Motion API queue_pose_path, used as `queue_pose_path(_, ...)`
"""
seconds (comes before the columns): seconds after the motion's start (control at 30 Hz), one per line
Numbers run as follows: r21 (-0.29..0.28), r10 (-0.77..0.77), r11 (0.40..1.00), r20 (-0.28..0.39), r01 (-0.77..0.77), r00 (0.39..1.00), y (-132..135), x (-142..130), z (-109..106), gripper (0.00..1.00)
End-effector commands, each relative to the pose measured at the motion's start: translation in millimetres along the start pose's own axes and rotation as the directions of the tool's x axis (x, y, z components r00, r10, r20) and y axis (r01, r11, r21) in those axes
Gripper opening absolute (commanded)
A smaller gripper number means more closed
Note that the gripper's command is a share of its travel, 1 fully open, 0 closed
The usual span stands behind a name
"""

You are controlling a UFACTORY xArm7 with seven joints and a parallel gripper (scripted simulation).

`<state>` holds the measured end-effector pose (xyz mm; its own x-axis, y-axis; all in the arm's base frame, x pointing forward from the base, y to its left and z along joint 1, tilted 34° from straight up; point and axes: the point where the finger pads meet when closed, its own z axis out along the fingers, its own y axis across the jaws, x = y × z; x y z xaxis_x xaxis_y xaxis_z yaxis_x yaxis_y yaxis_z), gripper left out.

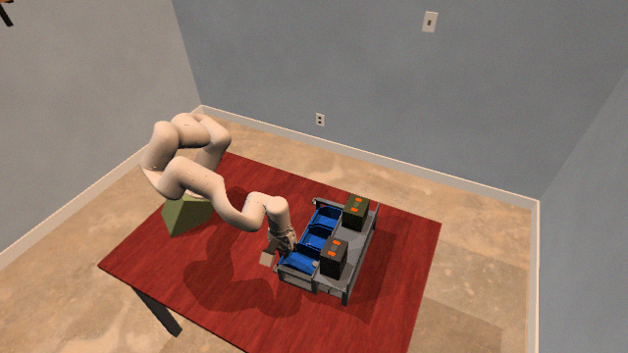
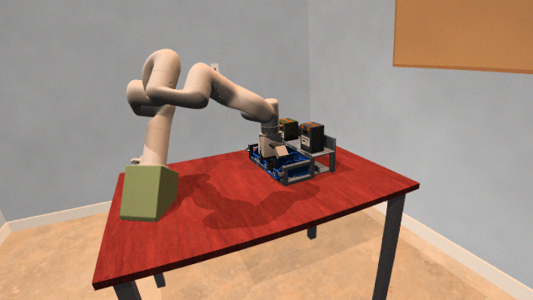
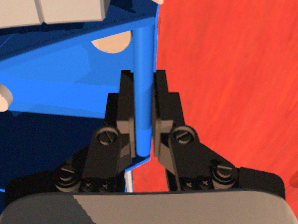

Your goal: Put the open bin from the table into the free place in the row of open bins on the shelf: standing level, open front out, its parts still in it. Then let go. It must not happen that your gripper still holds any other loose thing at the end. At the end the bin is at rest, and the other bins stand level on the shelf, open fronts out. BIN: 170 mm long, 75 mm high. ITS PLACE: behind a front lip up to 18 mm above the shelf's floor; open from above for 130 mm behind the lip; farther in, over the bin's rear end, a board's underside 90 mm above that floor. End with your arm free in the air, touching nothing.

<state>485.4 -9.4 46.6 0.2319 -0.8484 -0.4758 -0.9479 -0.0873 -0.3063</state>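
Note:
My gripper (image 3: 143, 89) is shut on the front lip of the blue open bin (image 3: 67, 90), one finger inside and one outside. A tan part (image 3: 109, 43) lies inside the bin. In the top view the held bin (image 1: 296, 262) sits at the near end of the grey shelf (image 1: 339, 245), in line with two other blue bins (image 1: 326, 216) (image 1: 314, 235). My gripper (image 1: 287, 247) stands over its outer front edge. I cannot tell whether the bin rests on the shelf floor. In the exterior view the gripper (image 2: 272, 156) hides part of the bin (image 2: 291, 160).
Two dark boxes with orange marks (image 1: 355, 211) (image 1: 334, 257) stand on the shelf's upper board behind the bins. A green block (image 1: 186, 216) holds the arm's base at the table's far left. The red table (image 2: 250, 200) ends close beyond the shelf.

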Motion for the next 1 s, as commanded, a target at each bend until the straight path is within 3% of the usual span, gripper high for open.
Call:
queue_pose_path(0.0, 0.003, 0.000, 1.000, -0.002, 0.000, 1.000, -4, 1, -1, 0.00)
queue_pose_path(0.97, 0.003, 0.000, 1.000, -0.002, 0.000, 1.000, -23, 1, -2, 0.00)
